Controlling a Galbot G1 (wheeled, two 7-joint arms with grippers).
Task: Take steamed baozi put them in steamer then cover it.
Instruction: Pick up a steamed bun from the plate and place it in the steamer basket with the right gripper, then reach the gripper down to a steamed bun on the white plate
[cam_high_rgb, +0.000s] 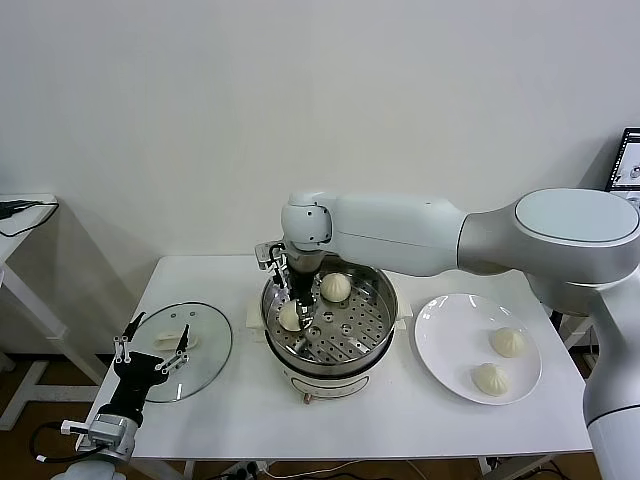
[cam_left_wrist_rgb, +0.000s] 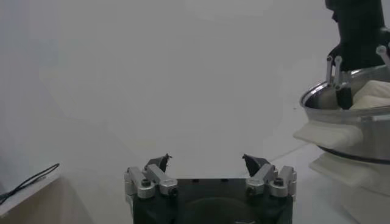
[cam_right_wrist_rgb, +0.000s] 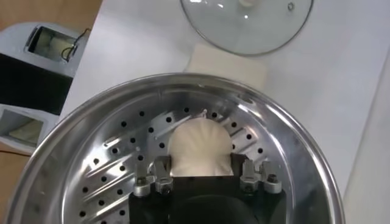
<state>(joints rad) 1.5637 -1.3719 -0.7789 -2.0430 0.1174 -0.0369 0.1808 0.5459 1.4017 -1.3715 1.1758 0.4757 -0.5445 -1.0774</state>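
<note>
Your steamer (cam_high_rgb: 372, 330) stands mid-table, glass lid (cam_high_rgb: 185, 350) to its left, plate (cam_high_rgb: 450, 335) with two baozi (cam_high_rgb: 507, 342) to its right. Two more lie on the tray; your right gripper (cam_high_rgb: 297, 318) straddles one (cam_right_wrist_rgb: 200, 146), jaws apart but close around it. Lift crooked and a finger could drag that bun. The left gripper (cam_left_wrist_rgb: 208, 167) hangs spread above the lid, so swinging either arm across risks a bump.

Plain white wall (cam_high_rgb: 200, 120) behind, evenly lit. White table (cam_high_rgb: 200, 280) at centre. Second pale table (cam_high_rgb: 25, 215) at nine o'clock with a dark cable (cam_high_rgb: 20, 208) on top. Dark screen edge (cam_high_rgb: 628, 160) at three o'clock. Brownish floor (cam_high_rgb: 20, 440) at eight o'clock
</note>
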